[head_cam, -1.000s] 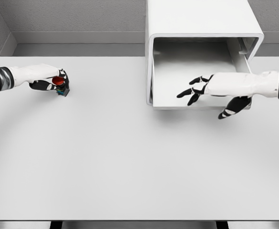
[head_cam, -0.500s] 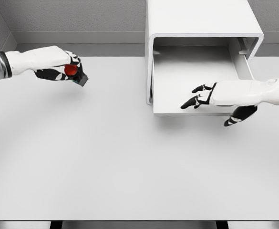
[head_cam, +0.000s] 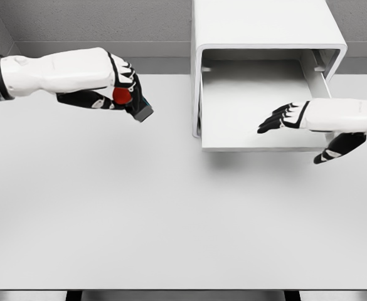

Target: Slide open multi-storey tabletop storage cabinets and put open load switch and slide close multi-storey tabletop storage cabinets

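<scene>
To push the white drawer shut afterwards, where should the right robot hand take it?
On the front lip of the open white drawer, coming from the table side. That edge juts out of the white cabinet, and the right robot hand hovers there, fingers spread.

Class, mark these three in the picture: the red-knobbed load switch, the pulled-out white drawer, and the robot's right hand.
red-knobbed load switch [head_cam: 123, 96]: head view, on its red knob.
pulled-out white drawer [head_cam: 246, 100]: head view, on its bare floor.
right hand [head_cam: 318, 119]: head view, on the white back of the hand.
</scene>
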